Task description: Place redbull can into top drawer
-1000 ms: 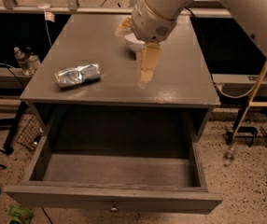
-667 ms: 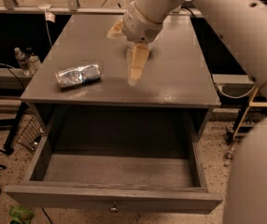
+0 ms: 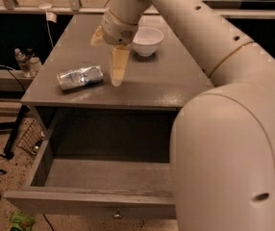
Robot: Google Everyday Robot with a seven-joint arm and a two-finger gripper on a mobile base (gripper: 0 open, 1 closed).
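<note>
shifting left, jaws now hang beside redbull can [image 3: 80, 77].

Tabletop [image 3: 176, 83]: redbull can [image 3: 80, 77], bowl [image 3: 147, 40]; jaws above.

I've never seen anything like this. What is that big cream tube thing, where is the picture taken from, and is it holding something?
The cream tube is a robot arm. One camera sees it, looking down at a grey cabinet from the front. At the arm's end is its claw, hanging over the cabinet just right of the redbull can. The can lies on its side and is not held. A white bowl stands farther back. Below, the top drawer is pulled open. The can is meant to go in there.
</note>
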